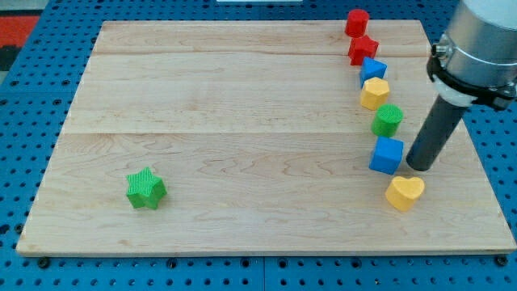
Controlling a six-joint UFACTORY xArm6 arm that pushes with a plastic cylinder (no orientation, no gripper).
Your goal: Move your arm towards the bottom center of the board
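My tip (419, 166) rests on the wooden board (242, 137) at the view's right, touching or nearly touching the right side of a blue cube (387, 154). A yellow heart (405, 192) lies just below the tip. Above, a curved column of blocks runs toward the view's top: a green cylinder (388, 120), a yellow block (374, 93), a small blue block (372, 69), a red star-like block (363, 50) and a red block (357, 22). A green star (145, 188) sits alone at the lower left.
The board lies on a blue perforated table (32, 121). The arm's grey body (481, 44) hangs over the board's right edge.
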